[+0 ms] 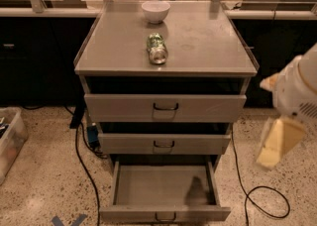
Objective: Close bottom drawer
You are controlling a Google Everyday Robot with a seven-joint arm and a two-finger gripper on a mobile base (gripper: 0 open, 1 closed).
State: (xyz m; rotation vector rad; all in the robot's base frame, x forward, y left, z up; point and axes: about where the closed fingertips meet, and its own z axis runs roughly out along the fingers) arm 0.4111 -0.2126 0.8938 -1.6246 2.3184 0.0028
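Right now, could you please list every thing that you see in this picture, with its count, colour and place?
cabinet: one, grey, centre
bowl: one, white, back of the cabinet top
can: one, green and silver, on its side in front of the bowl
top drawer: one, grey, highest
middle drawer: one, grey, below it
bottom drawer: one, grey, pulled out, nothing inside
cables: two, black, floor both sides
bin: one, clear, left edge
arm: one, white, right edge
gripper: one, yellowish, right of the cabinet, touching nothing
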